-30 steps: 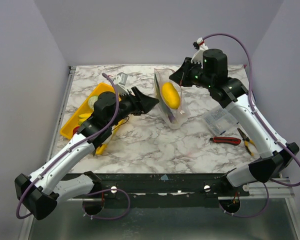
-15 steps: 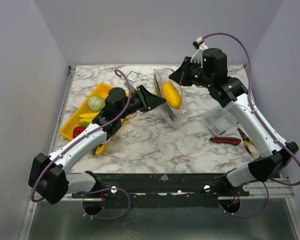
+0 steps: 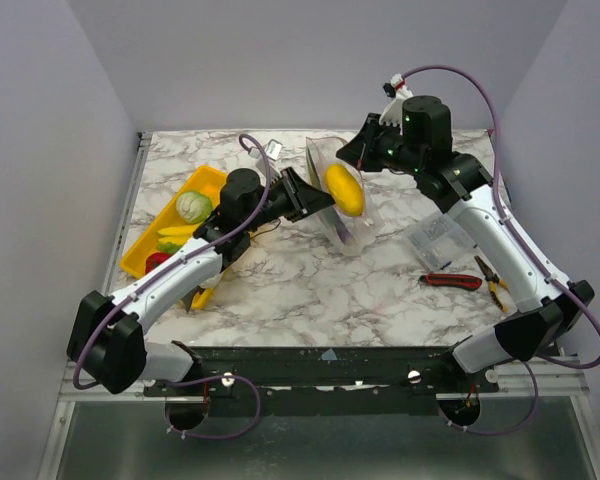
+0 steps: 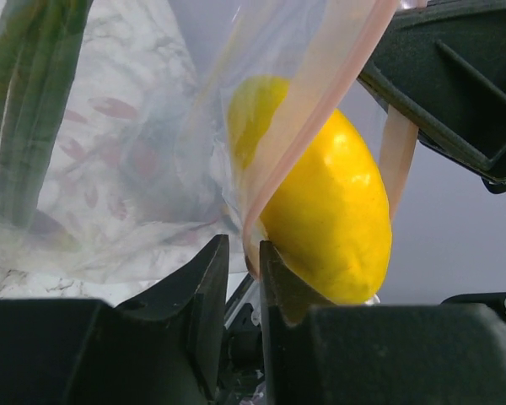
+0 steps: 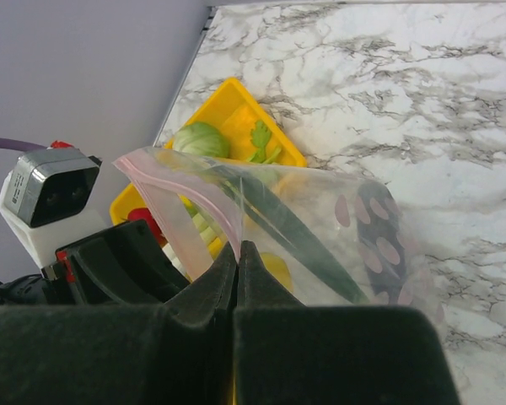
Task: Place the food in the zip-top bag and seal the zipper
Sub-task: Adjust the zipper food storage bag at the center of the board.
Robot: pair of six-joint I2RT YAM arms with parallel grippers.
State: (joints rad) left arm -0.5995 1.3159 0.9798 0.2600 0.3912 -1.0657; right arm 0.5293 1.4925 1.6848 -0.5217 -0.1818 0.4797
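From above, the clear floppy plastic zip-top bag [image 3: 352, 228] is held up over the marbled surface [image 3: 280, 280], between the left fingers [image 3: 318, 197] and the right fingers [image 3: 348, 155], with the yellow oval toy fruit [image 3: 343, 190] partly sticking out of its mouth. A round pale green vegetable [image 3: 193, 207] and a red piece [image 3: 158, 262] lie in the yellow plastic tray [image 3: 208, 174], so loading looks only partly done. In the left wrist view, the left fingers stand narrow around the pink zipper strip [image 4: 320, 93]; I cannot tell whether they pinch it. Thin green stalks [image 4: 34, 93] sit inside. In the right wrist view, the right fingers are clamped on the bag's rim, and a dark purple piece [image 5: 373, 228] is bagged. The mouth gapes, unsealed.
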